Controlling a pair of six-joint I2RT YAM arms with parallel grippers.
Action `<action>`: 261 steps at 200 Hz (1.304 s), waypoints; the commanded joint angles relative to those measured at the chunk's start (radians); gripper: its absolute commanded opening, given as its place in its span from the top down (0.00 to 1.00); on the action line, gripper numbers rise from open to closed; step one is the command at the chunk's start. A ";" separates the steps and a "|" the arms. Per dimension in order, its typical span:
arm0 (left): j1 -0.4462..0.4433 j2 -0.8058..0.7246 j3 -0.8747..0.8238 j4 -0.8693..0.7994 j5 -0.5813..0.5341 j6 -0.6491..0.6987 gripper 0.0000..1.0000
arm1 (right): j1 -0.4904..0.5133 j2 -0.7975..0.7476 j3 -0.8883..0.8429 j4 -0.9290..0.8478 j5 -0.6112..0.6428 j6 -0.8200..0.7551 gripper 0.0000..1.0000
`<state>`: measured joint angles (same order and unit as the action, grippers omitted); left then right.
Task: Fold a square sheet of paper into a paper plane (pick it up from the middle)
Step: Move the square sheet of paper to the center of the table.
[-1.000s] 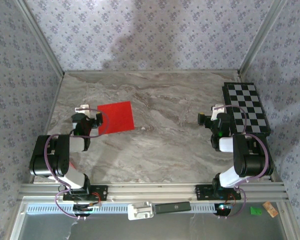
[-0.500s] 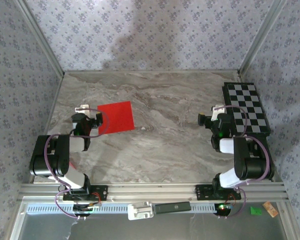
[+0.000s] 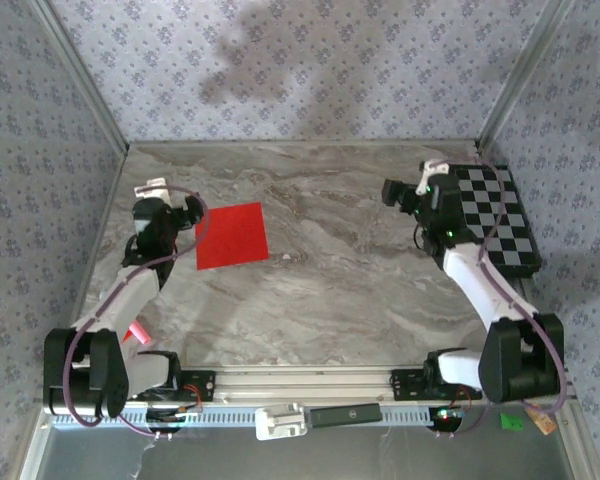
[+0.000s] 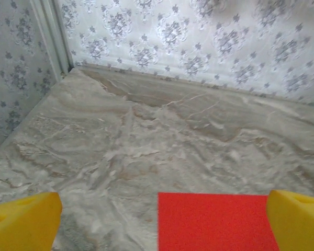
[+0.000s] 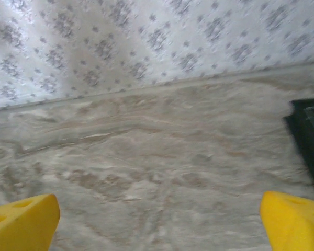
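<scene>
The marble bench (image 3: 330, 290) is the biggest thing here. A black-and-white chequered board (image 3: 495, 215) lies at its far right side. The square sheet of paper (image 3: 231, 235) lies flat and unfolded on the left half of the bench, well apart from the board.

The left hand (image 3: 165, 198) is just beside the left edge of the sheet. In the left wrist view its yellow fingers (image 4: 23, 219) are spread wide with nothing held between them. The red sheet (image 4: 214, 222) fills the right part of the gap and reaches up to the right finger.

The right hand (image 3: 420, 190) is beside the board's left edge. It is released too, with its fingers (image 5: 21, 219) far apart over bare bench.

A small red scrap (image 3: 132, 333) lies near the left arm.
</scene>
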<state>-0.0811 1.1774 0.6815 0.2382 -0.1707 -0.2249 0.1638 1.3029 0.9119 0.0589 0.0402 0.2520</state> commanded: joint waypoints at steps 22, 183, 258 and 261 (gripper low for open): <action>-0.001 -0.043 0.119 -0.272 0.116 -0.182 0.00 | 0.195 0.264 0.244 -0.258 -0.142 0.202 0.00; 0.074 -0.208 0.073 -0.440 0.007 -0.281 0.00 | 0.647 1.125 1.171 -0.576 -0.244 0.291 0.14; 0.075 -0.153 0.095 -0.456 0.034 -0.277 0.00 | 0.616 1.175 1.153 -0.703 -0.185 0.302 0.14; 0.074 -0.148 0.098 -0.456 0.039 -0.276 0.00 | 0.613 1.170 1.142 -0.706 -0.180 0.302 0.14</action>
<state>-0.0128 1.0000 0.7628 -0.2062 -0.1490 -0.4992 0.8021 2.4702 2.1017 -0.5167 -0.1871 0.5358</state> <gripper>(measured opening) 0.998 0.857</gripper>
